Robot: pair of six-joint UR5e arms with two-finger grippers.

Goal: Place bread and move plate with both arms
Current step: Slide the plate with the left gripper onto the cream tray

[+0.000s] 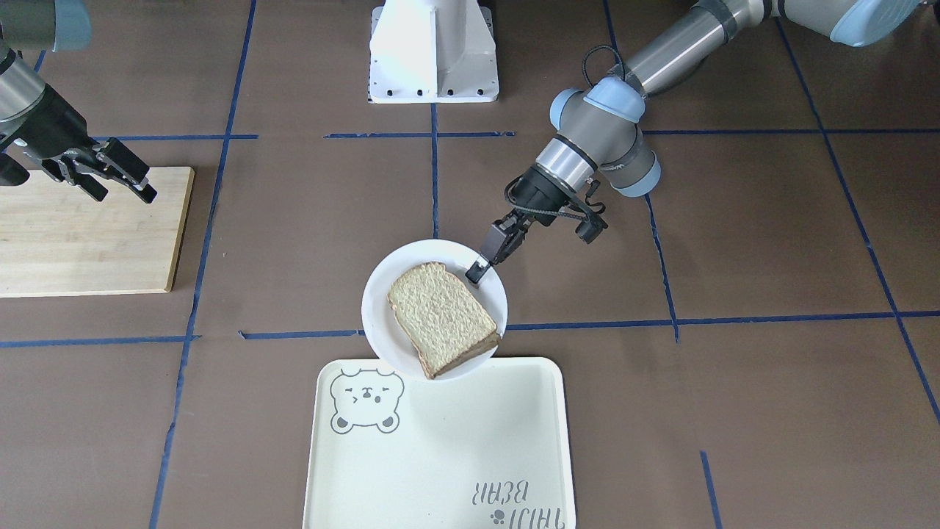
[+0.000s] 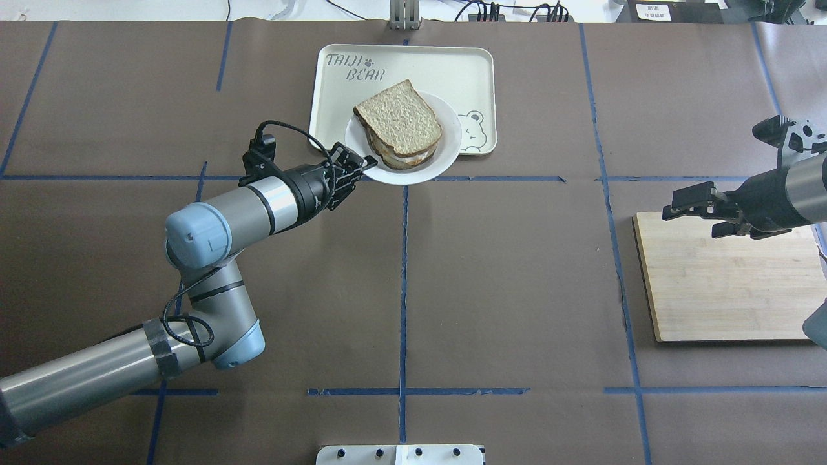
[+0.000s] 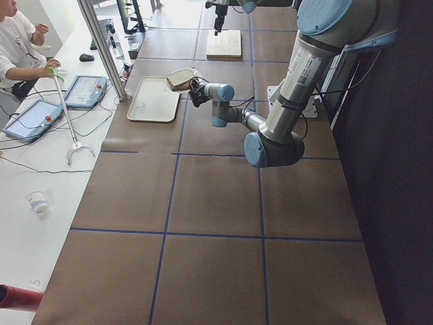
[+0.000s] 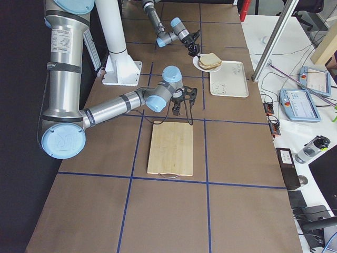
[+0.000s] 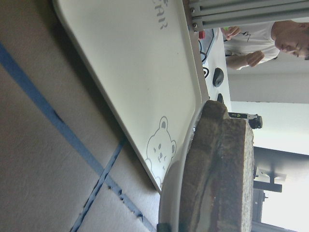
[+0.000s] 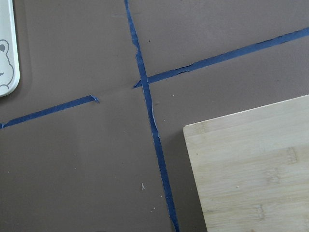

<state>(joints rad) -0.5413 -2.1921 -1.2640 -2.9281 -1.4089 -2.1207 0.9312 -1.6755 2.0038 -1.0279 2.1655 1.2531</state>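
Observation:
The white plate (image 2: 452, 139) carries the bread (image 2: 397, 119), which lies on top of another slice with white filling between them. My left gripper (image 2: 362, 169) is shut on the plate's rim on the side towards the robot. It holds the plate over the near edge of the bear tray (image 2: 465, 71). In the front view the plate (image 1: 382, 294), the bread (image 1: 440, 316) and the left gripper (image 1: 477, 270) show the same. The left wrist view shows the plate rim (image 5: 178, 193) and the bread's crust (image 5: 227, 174) side-on. My right gripper (image 2: 685, 203) is open and empty above the wooden board's corner.
The wooden cutting board (image 2: 723, 284) lies at the table's right side, under the right arm. The cream tray (image 1: 440, 455) lies at the far middle. The white robot base (image 1: 433, 51) stands at the near edge. Blue tape lines cross the brown table.

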